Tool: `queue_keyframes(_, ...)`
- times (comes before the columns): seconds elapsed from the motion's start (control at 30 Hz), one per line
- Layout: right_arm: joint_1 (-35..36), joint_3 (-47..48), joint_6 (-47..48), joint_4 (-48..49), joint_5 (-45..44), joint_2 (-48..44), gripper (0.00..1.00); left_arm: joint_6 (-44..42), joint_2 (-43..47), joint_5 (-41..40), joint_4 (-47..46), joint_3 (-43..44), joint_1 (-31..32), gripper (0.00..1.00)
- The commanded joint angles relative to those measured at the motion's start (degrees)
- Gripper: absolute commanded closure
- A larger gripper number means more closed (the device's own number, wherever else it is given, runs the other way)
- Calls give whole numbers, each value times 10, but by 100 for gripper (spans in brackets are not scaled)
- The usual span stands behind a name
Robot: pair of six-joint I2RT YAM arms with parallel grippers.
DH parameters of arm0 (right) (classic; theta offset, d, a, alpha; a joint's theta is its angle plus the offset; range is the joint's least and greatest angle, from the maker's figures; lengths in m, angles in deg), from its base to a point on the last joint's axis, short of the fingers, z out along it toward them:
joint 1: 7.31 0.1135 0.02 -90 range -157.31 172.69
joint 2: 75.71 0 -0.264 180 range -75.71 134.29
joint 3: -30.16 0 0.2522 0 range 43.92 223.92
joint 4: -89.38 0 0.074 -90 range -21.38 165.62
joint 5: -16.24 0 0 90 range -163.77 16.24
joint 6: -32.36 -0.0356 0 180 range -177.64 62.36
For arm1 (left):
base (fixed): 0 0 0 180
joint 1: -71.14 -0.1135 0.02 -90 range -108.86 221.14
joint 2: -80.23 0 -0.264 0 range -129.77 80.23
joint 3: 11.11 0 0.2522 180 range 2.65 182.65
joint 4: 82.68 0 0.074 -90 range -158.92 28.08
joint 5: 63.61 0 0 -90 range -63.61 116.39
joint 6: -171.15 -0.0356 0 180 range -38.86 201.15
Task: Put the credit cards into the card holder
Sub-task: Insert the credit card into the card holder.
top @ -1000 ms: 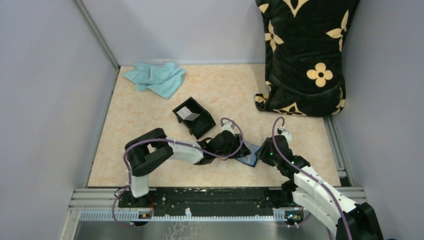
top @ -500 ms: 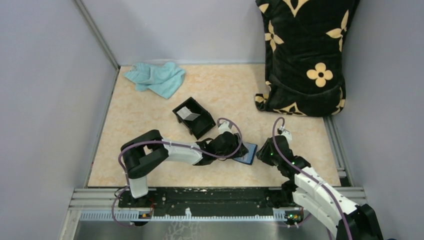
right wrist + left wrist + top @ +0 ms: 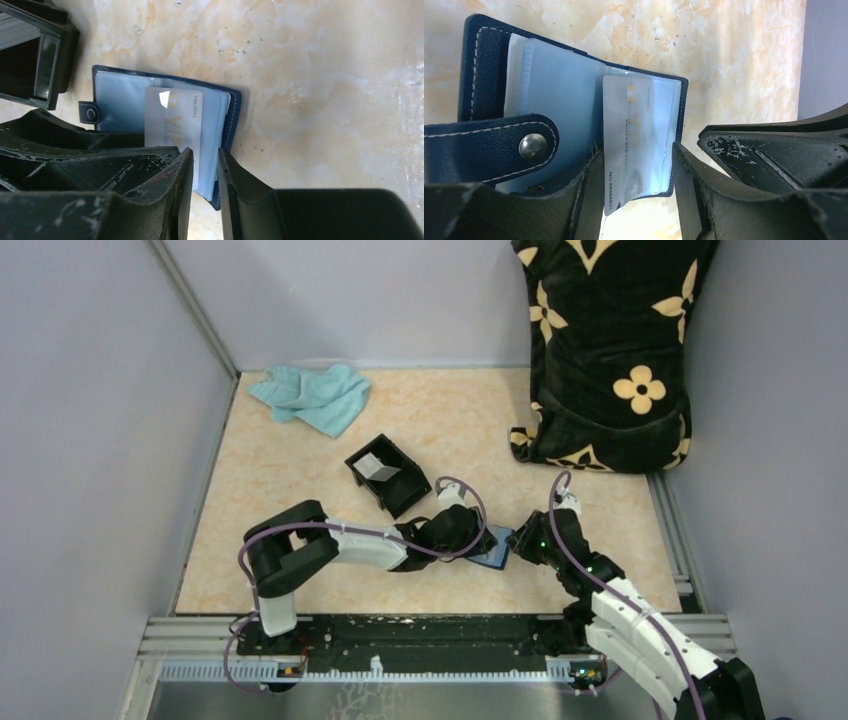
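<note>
On the table (image 3: 450,410), between the two arms, the wallet (image 3: 479,65) lies open. A pale card (image 3: 634,115) sits partly in its clear sleeve, one end sticking out. The left hand (image 3: 636,152) is open, with a finger on either side of the card. The right hand (image 3: 205,155) has its fingers close together above and beside the wallet's edge.
</note>
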Motion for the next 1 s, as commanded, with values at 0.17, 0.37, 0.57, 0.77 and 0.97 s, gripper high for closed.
queue_keyframes(0.17, -2, 21, 0, 88, 25, 51, 84, -10, -31, -23, 21, -46, 3, 47)
queue_keyframes(0.37, -2, 15, -7, 134, 34, 99, 92, -16, -39, -12, -3, -53, 3, 48)
queue_keyframes(0.57, -2, 1, -15, 144, 27, 128, 96, -21, -46, -7, -9, -49, 3, 45)
queue_keyframes(0.77, -2, -9, -29, 140, 13, 163, 100, -21, -47, -20, 33, -35, 4, 43)
queue_keyframes(0.97, -2, -17, -49, 141, 5, 184, 100, -30, -38, -54, 124, -6, 4, 41)
